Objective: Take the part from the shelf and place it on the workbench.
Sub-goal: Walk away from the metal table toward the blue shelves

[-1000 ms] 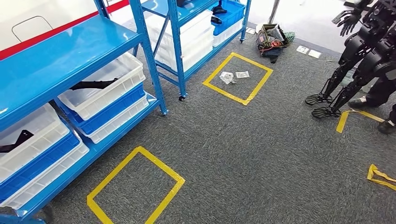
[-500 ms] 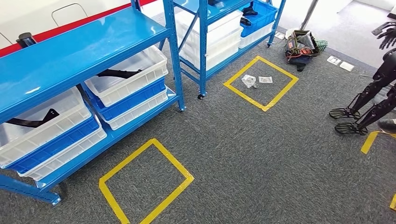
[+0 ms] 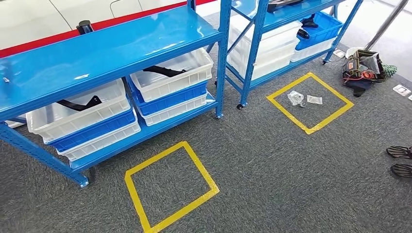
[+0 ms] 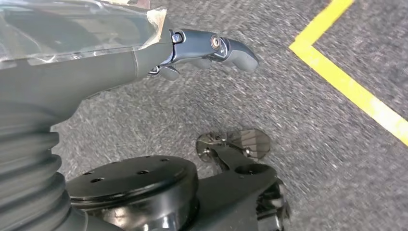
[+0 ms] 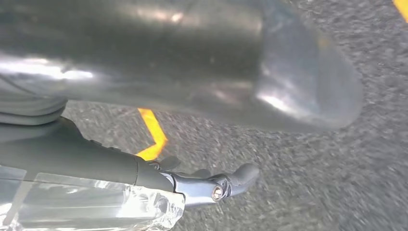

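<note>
Left hand (image 4: 202,53) hanging over grey carpet (image 3: 291,165), fingers loose, holding nothing. Right hand (image 5: 211,185) same deal, empty. Black part (image 3: 80,103) lying in a white bin (image 3: 77,114) on the blue shelf (image 3: 111,48), another part (image 3: 163,71) in the neighbouring bin (image 3: 170,80).
</note>
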Controlling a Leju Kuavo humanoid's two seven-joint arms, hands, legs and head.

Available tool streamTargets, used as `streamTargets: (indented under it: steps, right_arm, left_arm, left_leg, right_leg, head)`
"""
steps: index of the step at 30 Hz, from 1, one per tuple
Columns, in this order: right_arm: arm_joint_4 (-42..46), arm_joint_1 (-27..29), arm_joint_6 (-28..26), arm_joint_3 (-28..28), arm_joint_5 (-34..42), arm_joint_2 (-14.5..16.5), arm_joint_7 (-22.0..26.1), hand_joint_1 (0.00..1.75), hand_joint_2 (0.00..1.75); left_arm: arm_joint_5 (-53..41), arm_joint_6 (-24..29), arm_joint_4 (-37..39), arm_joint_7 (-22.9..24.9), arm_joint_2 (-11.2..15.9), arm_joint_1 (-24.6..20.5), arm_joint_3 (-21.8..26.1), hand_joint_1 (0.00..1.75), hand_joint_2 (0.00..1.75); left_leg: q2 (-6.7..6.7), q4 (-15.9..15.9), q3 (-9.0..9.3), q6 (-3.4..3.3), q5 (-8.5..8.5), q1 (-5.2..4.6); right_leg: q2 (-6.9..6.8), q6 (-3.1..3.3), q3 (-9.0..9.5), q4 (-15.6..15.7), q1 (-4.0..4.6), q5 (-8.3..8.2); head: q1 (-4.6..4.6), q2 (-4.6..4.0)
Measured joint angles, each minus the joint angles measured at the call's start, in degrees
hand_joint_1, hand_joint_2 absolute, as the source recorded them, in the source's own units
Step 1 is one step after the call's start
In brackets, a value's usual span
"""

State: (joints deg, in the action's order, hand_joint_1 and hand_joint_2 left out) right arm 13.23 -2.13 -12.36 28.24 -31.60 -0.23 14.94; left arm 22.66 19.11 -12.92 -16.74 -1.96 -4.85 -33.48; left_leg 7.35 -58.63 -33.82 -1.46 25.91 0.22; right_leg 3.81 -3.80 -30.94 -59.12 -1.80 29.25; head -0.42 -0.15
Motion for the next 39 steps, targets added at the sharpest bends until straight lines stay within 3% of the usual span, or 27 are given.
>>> streamTargets:
  steps: [2, 3, 5, 6, 8, 9, 10, 11, 13, 14, 15, 17, 18, 20, 22, 24, 25, 27, 28, 30, 32, 33, 35, 37, 39]
  right_arm:
    - [0.1, -0.2, 0.0, 0.0, 0.0, 0.2, -0.2, 0.0, 0.0]
    - [0.1, -0.2, 0.0, 0.0, 0.0, 0.2, -0.3, 0.0, 0.0]
    - [0.2, -0.2, -0.1, 0.0, 0.0, 0.3, -0.3, 0.0, 0.0]
    - [0.2, -0.1, -0.1, 0.0, 0.0, 0.3, -0.4, 0.0, 0.0]
    - [0.2, 0.0, -0.2, 0.1, 0.0, 0.2, -0.4, 0.0, 0.0]
    - [0.2, -0.1, -0.3, 0.1, 0.0, 0.2, -0.5, 0.0, 0.0]
    - [0.3, -0.2, -0.3, 0.1, -0.1, 0.2, -0.5, 0.0, 0.0]
    - [0.3, -0.4, -0.3, 0.1, -0.2, 0.2, -0.5, 0.0, 0.0]
    - [0.4, -0.7, -0.3, 0.1, -0.3, 0.2, -0.6, 0.0, 0.0]
    - [0.4, -0.8, -0.3, 0.1, -0.4, 0.2, -0.7, 0.0, 0.0]
    - [0.4, -0.9, -0.3, 0.1, -0.4, 0.2, -0.8, 0.0, 0.0]
    - [0.5, -1.1, -0.2, 0.2, -0.4, 0.1, -0.8, 0.0, 0.0]
    - [0.6, -1.3, -0.2, 0.2, -0.4, 0.1, -0.8, 0.0, 0.0]
    - [0.7, -1.4, -0.2, 0.2, -0.3, 0.0, -0.6, 0.0, 0.0]
    - [0.6, -1.2, -0.2, 0.3, -0.2, -0.2, -0.5, 0.0, 0.0]
    - [0.6, -0.8, -0.3, 0.5, 0.0, -0.5, -0.4, 0.0, 0.0]
    - [0.6, -0.7, -0.3, 0.5, 0.1, -0.6, -0.4, 0.0, 0.0]
    - [0.6, -0.8, -0.4, 0.5, 0.2, -0.6, -0.3, 0.0, 0.0]
    - [0.6, -0.9, -0.4, 0.5, 0.2, -0.5, -0.3, 0.0, 0.0]
    - [0.6, -1.0, -0.4, 0.5, 0.2, -0.4, -0.3, 0.0, 0.0]
    - [0.5, -1.1, -0.4, 0.5, 0.0, -0.3, -0.4, 0.0, 0.0]
    - [0.5, -1.2, -0.4, 0.5, -0.1, -0.2, -0.5, 0.0, 0.0]
    - [0.6, -1.3, -0.4, 0.5, -0.3, -0.1, -0.5, 0.0, 0.0]
    - [0.6, -1.3, -0.3, 0.5, -0.6, -0.2, -0.5, 0.0, 0.0]
    - [0.6, -1.2, -0.3, 0.5, -0.7, -0.2, -0.5, 0.0, 0.0]
  left_arm:
    - [-0.2, 0.6, 0.0, 0.4, 0.0, 0.1, 0.0, 0.0, 1.75]
    - [-0.3, 0.7, 0.0, 0.6, 0.0, 0.1, 0.0, 0.0, 1.31]
    - [-0.5, 1.0, 0.0, 1.0, 0.0, -0.1, 0.0, 0.0, 0.44]
    - [-0.5, 1.0, 0.0, 1.2, 0.0, -0.3, 0.0, 0.0, 0.44]
    - [-0.5, 0.8, 0.0, 1.6, -0.1, -0.5, 0.0, 0.0, 1.31]
    - [-0.4, 0.7, 0.0, 1.8, -0.1, -0.5, 0.0, 0.0, 1.75]
    - [-0.4, 0.5, 0.0, 2.0, -0.1, -0.5, 0.1, 0.0, 1.75]
    - [-0.4, 0.5, 0.0, 2.2, -0.1, -0.5, 0.1, 0.0, 1.75]
    - [-0.4, 0.5, 0.0, 2.6, -0.1, -0.9, 0.2, 0.0, 1.75]
    - [-0.4, 0.6, 0.0, 2.7, -0.1, -1.2, 0.2, 0.0, 1.75]
    - [-0.4, 0.6, -0.1, 2.8, -0.1, -1.3, 0.2, 0.0, 1.75]
    - [-0.4, 0.7, -0.1, 3.0, 0.0, -1.3, 0.3, 0.0, 1.75]
    - [-0.4, 0.7, -0.1, 3.1, 0.0, -1.2, 0.3, 0.0, 1.75]
    - [-0.4, 0.7, -0.1, 3.3, -0.1, -1.2, 0.3, 0.0, 1.75]
    - [-0.5, 0.7, -0.1, 3.3, -0.3, -1.5, 0.3, 0.0, 1.75]
    - [-0.5, 0.7, -0.1, 3.4, -0.4, -1.5, 0.4, 0.0, 1.75]
    - [-0.5, 0.7, -0.1, 3.5, -0.4, -1.4, 0.4, 0.0, 1.75]
    - [-0.5, 0.7, -0.1, 3.6, -0.4, -1.3, 0.5, 0.0, 1.75]
    - [-0.5, 0.7, -0.1, 3.7, -0.4, -1.3, 0.5, 0.0, 1.75]
    - [-0.4, 0.9, -0.1, 3.8, -0.4, -1.3, 0.7, 0.0, 1.75]
    - [-0.4, 1.0, -0.1, 3.8, -0.4, -1.3, 0.8, 0.0, 1.75]
    - [-0.3, 1.1, -0.1, 3.9, -0.4, -1.2, 0.9, 0.0, 1.75]
    - [-0.2, 0.9, -0.1, 3.9, -0.3, -1.1, 1.2, 0.0, 1.75]
    - [0.1, 0.7, -0.1, 3.7, -0.3, -1.1, 1.4, 0.0, 1.75]
    - [0.3, 0.7, -0.1, 3.4, -0.3, -1.0, 1.6, 0.0, 1.75]
  left_leg:
    - [0.54, 0.0, -0.34, 0.54, -0.17, 0.14]
    - [-0.36, -0.6, -0.72, 0.79, 0.2, 0.13]
    - [-3.86, -5.0, -2.94, 1.21, 2.74, 0.09]
    - [-5.54, -8.8, -4.86, 1.42, 4.59, 0.09]
    - [-6.8, -15.4, -8.31, 1.64, 7.0, 0.26]
    - [-6.98, -16.3, -8.8, 1.61, 6.78, 0.31]
    - [-7.16, -15.0, -8.12, 1.48, 5.58, 0.33]
    - [-7.74, -11.6, -6.33, 1.17, 3.74, 0.27]
    - [-10.46, -4.0, -2.2, 0.37, 0.98, -0.25]
    - [-11.41, -1.6, -0.98, 0.04, 0.43, -0.58]
    - [-11.79, -0.7, -0.59, -0.17, 0.46, -0.88]
    - [-10.34, -0.2, -0.53, -0.55, 0.29, -1.06]
    - [-9.7, 0.2, -0.28, -0.79, 0.07, -0.98]
    - [-8.33, 1.0, 0.24, -1.33, -0.5, -0.55]
    - [-6.71, 1.1, 0.19, -1.61, -0.7, -0.4]
    - [-4.86, 1.1, 0.15, -1.65, -0.72, -0.33]
    - [-3.98, 1.0, 0.18, -1.59, -0.7, -0.24]
    - [-2.29, 0.8, 0.23, -1.22, -0.57, 0.05]
    - [-1.53, 0.5, 0.12, -0.87, -0.4, 0.06]
    - [-0.46, 0.0, -0.22, -0.17, -0.14, -0.04]
    - [0.31, 0.0, -0.48, 0.32, -0.17, 0.03]
    - [0.04, -0.2, -0.61, 0.52, -0.05, 0.09]
    - [-2.76, -3.2, -2.0, 0.95, 1.79, 0.09]
    - [-6.07, -10.3, -5.57, 1.33, 5.38, 0.12]
    - [-6.93, -15.9, -8.52, 1.47, 7.2, 0.3]
  right_leg:
    - [-1.21, 1.05, 0.24, 0.1, -0.04, -0.26]
    - [-1.86, 1.45, 0.28, 0.2, -0.14, -0.35]
    - [-3.35, 2.22, 0.31, 0.3, -0.19, -0.37]
    - [-4.17, 2.53, 0.29, 0.3, -0.04, -0.29]
    - [-5.89, 2.86, 0.26, 0.3, 0.29, -0.14]
    - [-6.67, 2.95, 0.28, 0.3, 0.41, -0.07]
    - [-7.38, 3.02, 0.37, 0.3, 0.49, -0.01]
    - [-8.04, 3.03, 0.52, 0.3, 0.56, 0.09]
    - [-9.23, 2.84, 0.85, 0.3, 0.88, 0.38]
    - [-9.82, 2.61, 0.99, 0.3, 1.06, 0.55]
    - [-10.4, 2.36, 1.13, 0.3, 1.19, 0.69]
    - [-11.41, 1.77, 1.5, 0.5, 1.34, 0.9]
    - [-10.83, 1.49, 1.56, 0.3, 1.27, 1.15]
    - [-7.67, 1.38, 0.16, -2.9, 1.23, 2.82]
    - [-4.73, 1.73, -3.51, -10.1, 1.11, 5.59]
    - [-4.08, 1.42, -6.38, -14.9, 1.03, 6.57]
    - [-3.97, 0.9, -6.42, -14.3, 0.92, 5.69]
    - [-2.81, -0.52, -3.75, -7.4, 0.36, 2.15]
    - [-1.79, -0.89, -2.26, -3.7, 0.13, 0.71]
    - [-0.67, -0.4, -0.66, 0.0, -0.07, -0.49]
    - [-1.58, 0.8, -0.42, 0.1, -0.03, -0.57]
    - [-2.08, 1.17, -0.25, 0.1, -0.04, -0.64]
    - [-3.11, 2.05, -0.13, 0.2, -0.19, -0.69]
    - [-4.15, 2.7, -0.07, 0.2, 0.14, -0.51]
    - [-5.16, 2.93, -0.06, 0.2, 0.42, -0.36]
  head:
    - [-0.05, 0.0]
    - [-0.21, 0.0]
    - [-0.71, 0.0]
    - [-0.97, 0.0]
    - [-1.08, 0.0]
    - [-1.1, 0.0]
    - [-1.11, 0.0]
    - [-1.11, 0.0]
    - [-1.1, 0.0]
    - [-1.08, 0.0]
    - [-1.05, 0.0]
    - [-1.06, 0.0]
    - [-1.01, 0.0]
    - [-0.86, 0.0]
    - [-0.68, 0.0]
    - [-0.57, 0.0]
    - [-0.57, 0.0]
    - [-0.55, 0.0]
    - [-0.45, 0.0]
    - [-0.32, 0.0]
    - [-0.35, 0.0]
    - [-0.39, 0.0]
    - [-0.76, 0.0]
    - [-1.12, 0.0]
    - [-1.14, 0.0]
